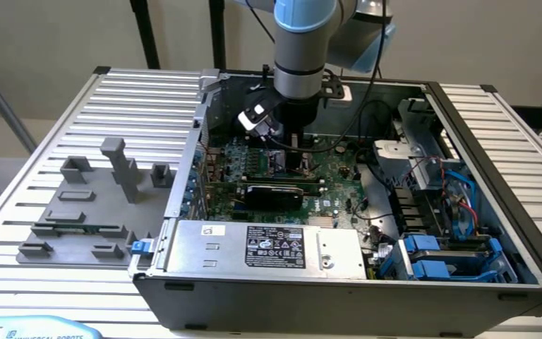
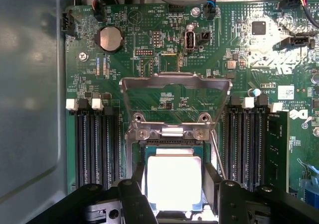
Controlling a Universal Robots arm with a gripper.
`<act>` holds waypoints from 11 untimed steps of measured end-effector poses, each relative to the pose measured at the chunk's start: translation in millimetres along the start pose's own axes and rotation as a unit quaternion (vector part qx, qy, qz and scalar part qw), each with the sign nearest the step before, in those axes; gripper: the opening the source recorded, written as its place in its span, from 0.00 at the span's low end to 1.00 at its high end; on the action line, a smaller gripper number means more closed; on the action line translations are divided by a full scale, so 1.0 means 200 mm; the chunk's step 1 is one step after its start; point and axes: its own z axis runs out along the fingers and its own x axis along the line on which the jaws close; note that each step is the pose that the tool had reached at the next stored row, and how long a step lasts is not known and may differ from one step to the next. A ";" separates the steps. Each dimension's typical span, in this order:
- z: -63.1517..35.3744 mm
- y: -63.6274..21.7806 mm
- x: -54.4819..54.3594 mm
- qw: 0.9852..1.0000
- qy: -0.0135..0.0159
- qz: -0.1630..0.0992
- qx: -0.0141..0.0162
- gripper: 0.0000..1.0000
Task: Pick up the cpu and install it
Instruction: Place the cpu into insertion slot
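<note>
Gripper (image 2: 175, 178) is down inside the computer case (image 1: 346, 296). The fingers (image 2: 213, 181) press on two opposite edges of the cpu (image 2: 174, 184), holding it. The cpu lies flat over the socket (image 2: 172, 145), with the load plate (image 2: 174, 84) hinged open.

Judgement: hold the chip level and square to the frame, check the corner marks, and apply no sideways force.

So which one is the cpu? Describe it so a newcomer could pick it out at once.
Look inside the open computer case at the green motherboard, next to the flipped-open metal socket frame. The cpu is the flat square there, the only shiny silver face with a thin green rim, flanked by dark memory slots.
</note>
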 end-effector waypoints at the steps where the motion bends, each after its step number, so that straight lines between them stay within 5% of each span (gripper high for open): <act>1: 0.001 0.000 0.00 1.000 0.000 0.000 0.000 0.55; 11: 0.013 -0.001 0.00 1.000 0.000 0.000 0.000 0.55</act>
